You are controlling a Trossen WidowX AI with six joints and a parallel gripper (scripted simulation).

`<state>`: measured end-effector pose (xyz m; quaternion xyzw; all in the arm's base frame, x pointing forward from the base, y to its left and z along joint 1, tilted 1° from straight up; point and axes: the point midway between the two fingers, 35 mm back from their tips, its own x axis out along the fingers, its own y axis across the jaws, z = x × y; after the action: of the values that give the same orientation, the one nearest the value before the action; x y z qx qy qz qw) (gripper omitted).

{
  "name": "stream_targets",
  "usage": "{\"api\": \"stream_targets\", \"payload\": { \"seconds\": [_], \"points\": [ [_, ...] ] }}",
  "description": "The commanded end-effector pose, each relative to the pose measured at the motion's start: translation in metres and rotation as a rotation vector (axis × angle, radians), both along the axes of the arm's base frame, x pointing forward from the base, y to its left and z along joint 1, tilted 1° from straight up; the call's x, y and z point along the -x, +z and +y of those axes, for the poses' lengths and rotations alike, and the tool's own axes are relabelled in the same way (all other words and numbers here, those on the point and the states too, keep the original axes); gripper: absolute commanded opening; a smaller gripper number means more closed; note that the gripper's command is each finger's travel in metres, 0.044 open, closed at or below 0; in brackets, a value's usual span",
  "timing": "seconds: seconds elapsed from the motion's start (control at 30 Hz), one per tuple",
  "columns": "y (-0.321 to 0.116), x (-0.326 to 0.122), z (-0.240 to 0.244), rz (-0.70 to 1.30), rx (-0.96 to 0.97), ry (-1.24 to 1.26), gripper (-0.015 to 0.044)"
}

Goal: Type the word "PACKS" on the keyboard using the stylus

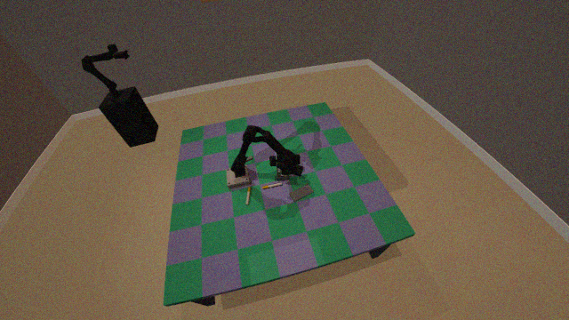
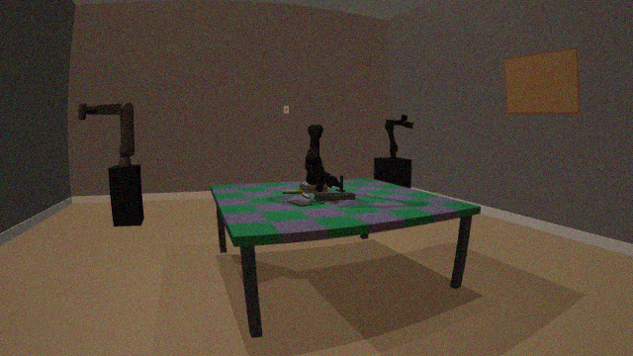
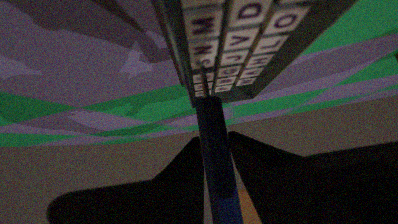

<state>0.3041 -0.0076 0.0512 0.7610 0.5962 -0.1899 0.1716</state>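
My gripper [image 3: 214, 140] [image 2: 340, 185] is shut on the stylus, a dark blue rod [image 3: 212, 120] with a thin dark tip. The stylus [image 2: 341, 178] stands nearly upright in the exterior view. The keyboard [image 3: 239, 47] [image 2: 334, 197] [image 1: 281, 177] is a dark slab with rows of pale letter keys; M, N and S show in the left row in the wrist view. The thin tip lies over the left row near S, at the far end. Whether it touches a key cannot be told. In the top view the arm hides part of the keyboard and the stylus.
A yellow and white pen [image 1: 272, 186] lies beside the keyboard. Another pen [image 1: 248, 196] lies near the arm's pale base [image 1: 238, 179]. A flat grey block [image 1: 301, 193] [image 2: 299, 202] lies in front of the keyboard. A small stick [image 1: 249, 158] lies behind the base.
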Motion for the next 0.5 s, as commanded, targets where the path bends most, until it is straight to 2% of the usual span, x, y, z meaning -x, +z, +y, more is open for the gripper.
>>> {"api": "stream_targets", "payload": {
  "seconds": [0.0,0.47],
  "points": [
    [0.000,0.000,0.000,0.003,-0.003,-0.003,0.0081],
    [0.038,0.001,0.000,0.003,-0.003,-0.003,0.0081]
  ]
}}
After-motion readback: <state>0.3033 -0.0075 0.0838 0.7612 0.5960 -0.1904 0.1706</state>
